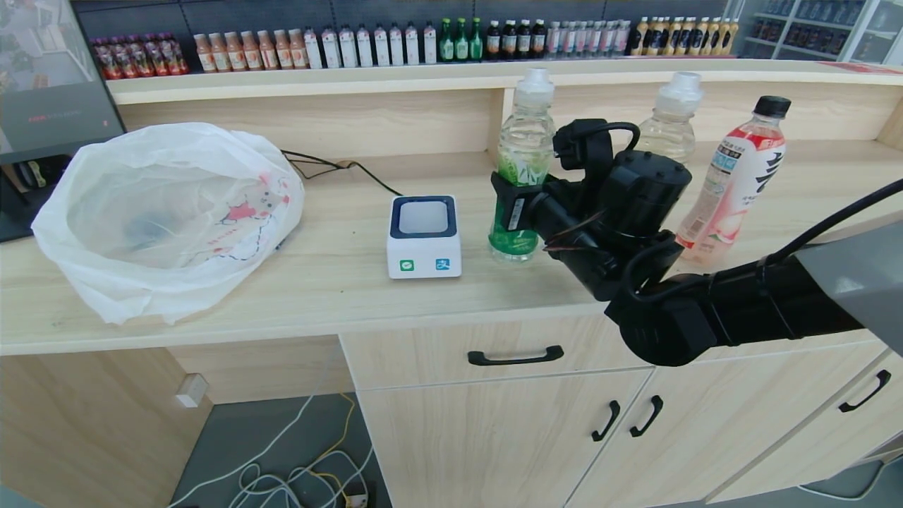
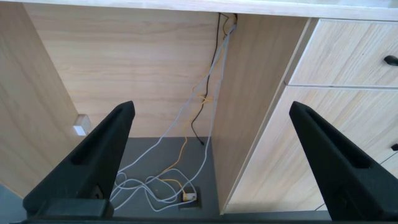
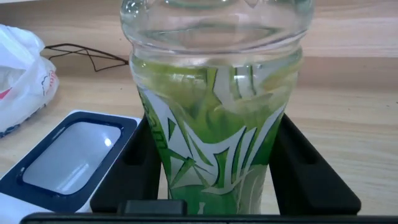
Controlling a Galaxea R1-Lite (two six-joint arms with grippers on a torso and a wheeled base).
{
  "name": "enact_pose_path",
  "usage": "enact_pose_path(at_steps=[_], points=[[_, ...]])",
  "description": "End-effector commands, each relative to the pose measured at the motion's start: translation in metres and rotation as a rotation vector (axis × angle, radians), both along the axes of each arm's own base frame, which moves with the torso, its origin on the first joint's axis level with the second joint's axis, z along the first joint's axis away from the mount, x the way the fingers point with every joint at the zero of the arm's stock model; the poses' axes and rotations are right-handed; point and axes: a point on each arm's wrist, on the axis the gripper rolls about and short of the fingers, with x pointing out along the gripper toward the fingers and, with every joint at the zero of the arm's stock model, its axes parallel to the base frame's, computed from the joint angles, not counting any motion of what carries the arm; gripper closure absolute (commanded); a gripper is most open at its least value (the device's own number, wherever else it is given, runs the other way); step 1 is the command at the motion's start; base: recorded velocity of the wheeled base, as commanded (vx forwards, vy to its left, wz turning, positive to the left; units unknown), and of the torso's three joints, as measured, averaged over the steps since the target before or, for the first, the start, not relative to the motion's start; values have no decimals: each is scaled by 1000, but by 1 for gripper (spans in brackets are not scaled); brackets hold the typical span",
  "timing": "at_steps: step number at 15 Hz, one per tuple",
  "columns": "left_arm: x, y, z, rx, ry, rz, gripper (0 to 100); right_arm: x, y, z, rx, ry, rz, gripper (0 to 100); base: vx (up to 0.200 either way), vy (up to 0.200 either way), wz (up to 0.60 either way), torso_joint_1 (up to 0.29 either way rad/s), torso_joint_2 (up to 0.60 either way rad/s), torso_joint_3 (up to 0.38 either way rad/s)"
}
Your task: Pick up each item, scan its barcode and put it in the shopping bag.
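Green-labelled bottle (image 1: 520,176) sits just right of centre in the head view, upright, white cap on top, and the right gripper (image 1: 516,212) has it clamped. Up close in the right wrist view, that bottle (image 3: 217,124) stands between the two black fingers (image 3: 137,168), one pressed to each side of the green label; the right gripper (image 3: 217,180) is closed on it at label height. Whether the base touches the counter (image 1: 331,282) or hangs just above it, I cannot tell.

Just beside the bottle, toward the frame's left, is the white barcode scanner (image 1: 423,236) with its dark-framed window facing up; it shows in the right wrist view too (image 3: 68,158), near the bottle but apart from it. A black cable (image 1: 338,166) trails along the counter behind it.

Further left, the white shopping bag (image 1: 166,212) lies on the counter, mouth gaping toward the camera, well apart from the bottle. A corner of it shows in the right wrist view (image 3: 18,74).

On the right of the frame, behind the arm, stand a clear bottle (image 1: 674,116) with a white cap and a pink-labelled bottle (image 1: 734,180) with a black cap. Rows of drinks (image 1: 423,42) line the shelf at the top.

The left gripper (image 2: 211,162) is down below counter level, fingers spread wide and holding nothing, facing the cupboard side and loose cables (image 2: 168,180) on the floor.
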Motion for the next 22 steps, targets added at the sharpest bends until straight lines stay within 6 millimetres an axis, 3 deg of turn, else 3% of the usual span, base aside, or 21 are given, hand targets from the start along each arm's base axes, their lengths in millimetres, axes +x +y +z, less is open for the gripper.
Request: enact_pose_path(at_steps=[1, 7, 10, 14, 18, 22], points=[[0, 0, 0, 1, 0, -1, 0, -2, -1, 5, 7, -11, -1, 100, 0, 0, 0, 0, 0, 0], [0, 0, 0, 0, 0, -1, 0, -5, -3, 24, 36, -56, 1, 100, 0, 0, 0, 0, 0, 0], [0, 0, 0, 0, 0, -1, 0, -19, -11, 41, 44, -74, 11, 100, 0, 0, 0, 0, 0, 0], [0, 0, 0, 0, 0, 1, 0, -30, -18, 46, 33, -76, 43, 100, 0, 0, 0, 0, 0, 0], [0, 0, 0, 0, 0, -1, 0, -54, -28, 70, 61, -122, 60, 100, 0, 0, 0, 0, 0, 0], [0, 0, 0, 0, 0, 1, 0, -101, -31, 75, 54, -117, 158, 100, 0, 0, 0, 0, 0, 0]])
